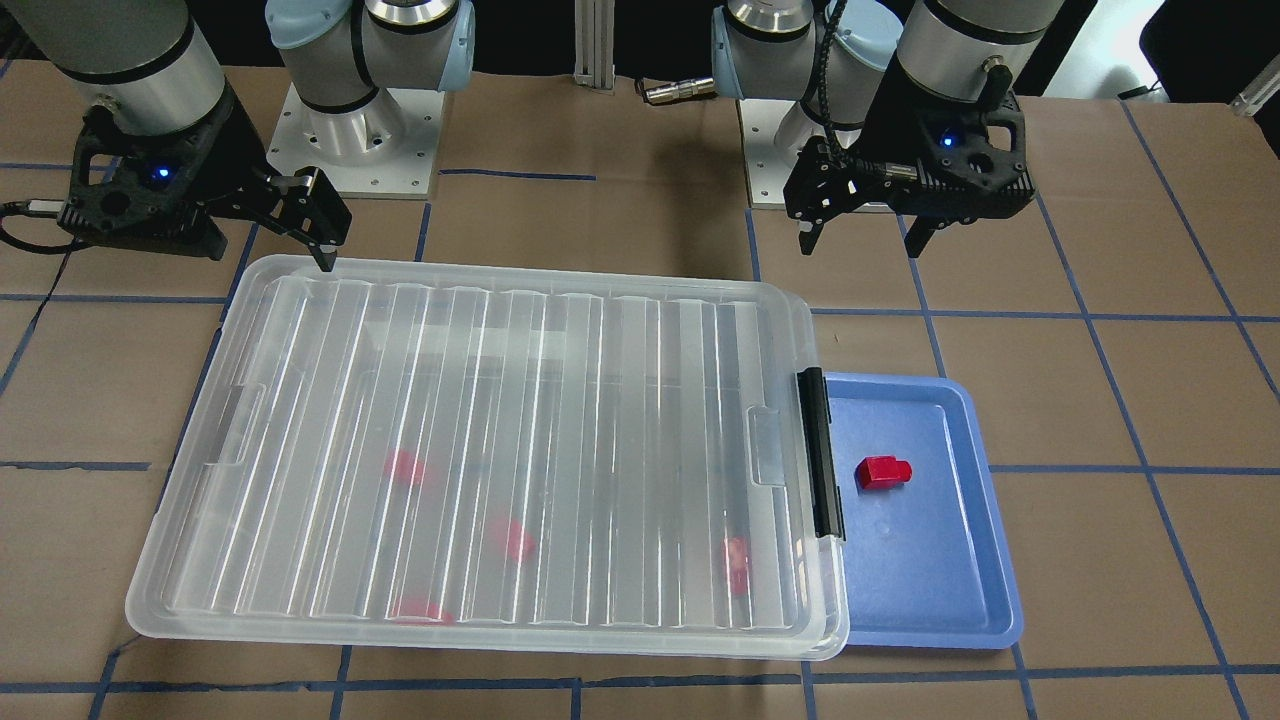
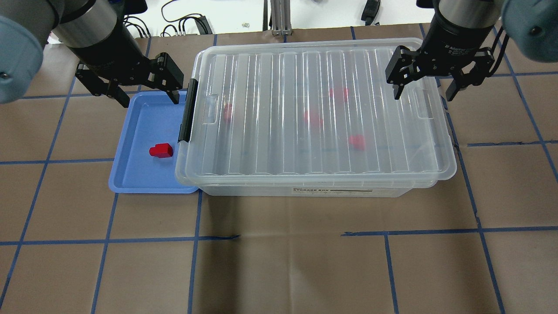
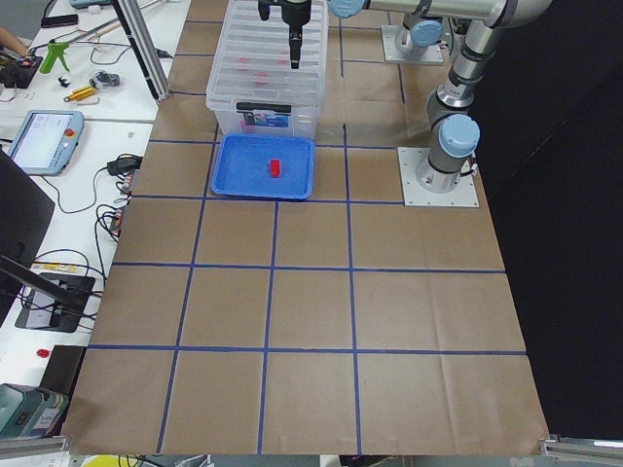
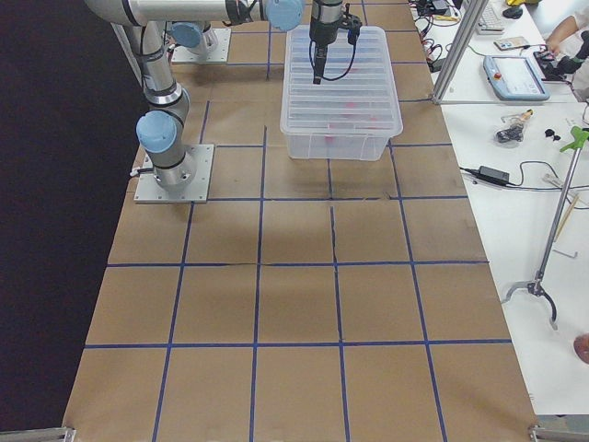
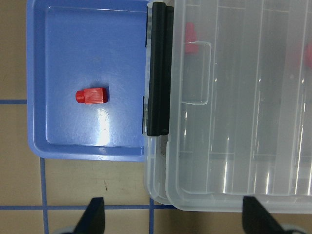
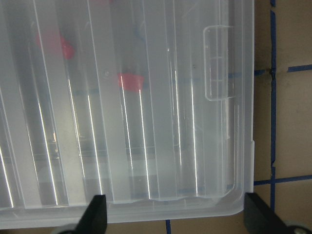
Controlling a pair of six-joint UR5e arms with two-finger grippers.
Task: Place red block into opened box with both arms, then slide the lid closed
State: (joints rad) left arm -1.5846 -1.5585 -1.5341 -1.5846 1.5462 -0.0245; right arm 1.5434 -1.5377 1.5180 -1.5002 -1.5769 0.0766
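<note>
The ribbed clear lid [image 2: 279, 131] lies over the box [image 2: 305, 190] and covers its whole length, up to the black latch bar [image 2: 188, 111]. Several red blocks [image 2: 313, 118] show blurred through the lid. One more red block [image 2: 161, 150] lies in the blue tray [image 2: 130, 174] beside the latch end; the left wrist view has this block [image 5: 91, 96] below it. My left gripper [image 2: 149, 98] hangs open above the tray's far edge, holding nothing. Over the lid's other short end my right gripper [image 2: 423, 93] is also open and empty.
The table is brown paper with a blue tape grid. Both arm bases [image 1: 350, 150] stand behind the box. A bench with a tablet and tools [image 3: 49, 136] runs along the far side, and a person's hand [image 4: 561, 37] shows there.
</note>
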